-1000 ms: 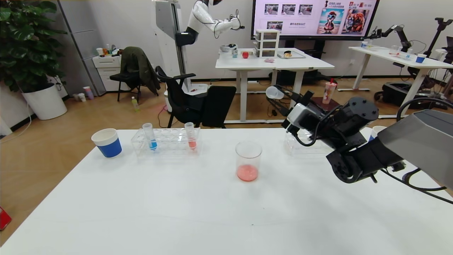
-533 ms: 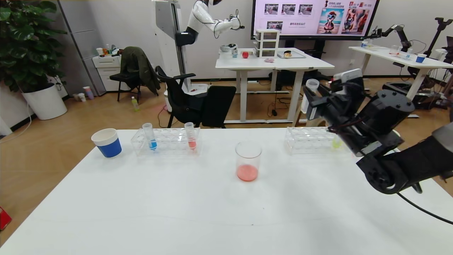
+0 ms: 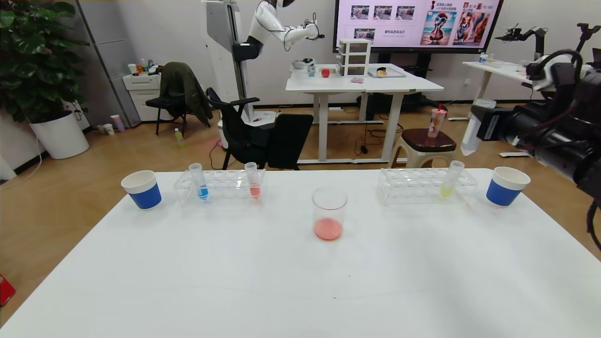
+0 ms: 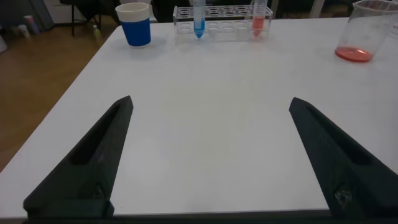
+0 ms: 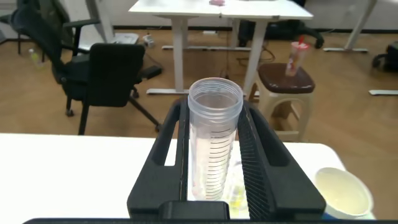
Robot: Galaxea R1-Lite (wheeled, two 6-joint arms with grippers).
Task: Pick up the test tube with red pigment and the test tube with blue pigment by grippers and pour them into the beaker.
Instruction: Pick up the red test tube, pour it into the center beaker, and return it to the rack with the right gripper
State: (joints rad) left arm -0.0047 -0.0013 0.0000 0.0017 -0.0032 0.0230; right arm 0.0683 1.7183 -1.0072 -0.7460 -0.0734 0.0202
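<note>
the right gripper (image 3: 480, 126) hangs high above the far right corner of the white table (image 3: 300, 281), over the right-hand tube rack (image 3: 425, 190) and near the right paper cup (image 3: 505, 186), and its two black fingers (image 5: 171, 143) are closed around an empty-looking clear tube (image 3: 471, 136) that stands roughly upright, rim upward. in the right wrist view this tube (image 5: 213, 143) sits squarely between the fingers, with graduation lines on its wall and only a faint pink trace inside. the beaker (image 3: 329, 213) stands near the middle of the table, well apart from that gripper, with a shallow layer of red liquid at its bottom. the blue tube (image 3: 199, 180) stands upright in the left-hand rack (image 3: 220, 188) toward its left end, and a tube with red liquid (image 3: 252, 180) stands in the same rack toward its right end; both are far from either gripper. a tube with yellow-green liquid (image 3: 450, 178) leans in the right-hand rack, just below the held tube. another paper cup (image 3: 141, 188) stands beside the left rack. the left gripper (image 4: 211, 155) hovers low over the near left part of the table with its fingers spread wide and nothing between them; the blue tube (image 4: 198, 15) and the beaker (image 4: 368, 31) lie far ahead of it.
</note>
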